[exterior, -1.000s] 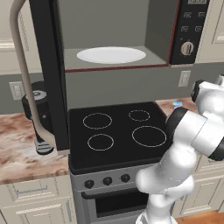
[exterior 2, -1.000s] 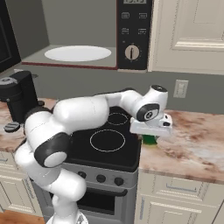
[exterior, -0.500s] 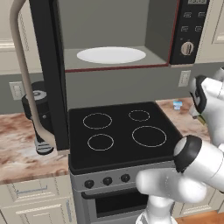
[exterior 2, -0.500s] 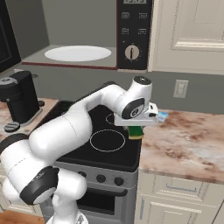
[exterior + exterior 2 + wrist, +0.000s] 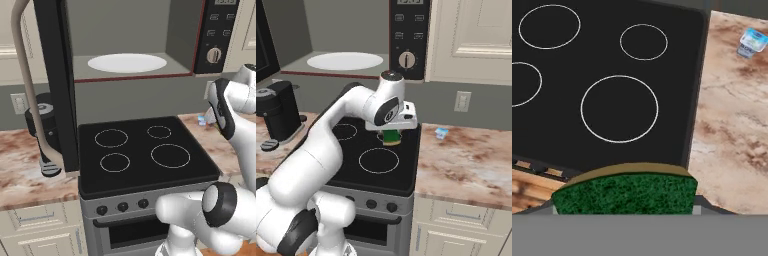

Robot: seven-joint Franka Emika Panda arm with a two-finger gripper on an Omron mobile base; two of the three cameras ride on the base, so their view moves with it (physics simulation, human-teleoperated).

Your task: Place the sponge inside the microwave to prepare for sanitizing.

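Observation:
My gripper is shut on the sponge, a small yellow block with a dark green scrub layer, and holds it in the air over the right side of the stove. The hand view has the sponge close up at the bottom, green face toward the camera. The microwave is above the stove with its black door swung open to the left. Its white round plate lies bare inside. From the right I see the plate and the button panel, higher than the sponge, the plate to its left.
The black stove top lies under the hand. A tiny bluish container sits on the marble counter to the right. A black coffee machine stands on the left counter. The open door's beige handle juts out at the left.
The arm has carried the sponge left and a little up, from over the right counter's edge to over the stove's right burners.

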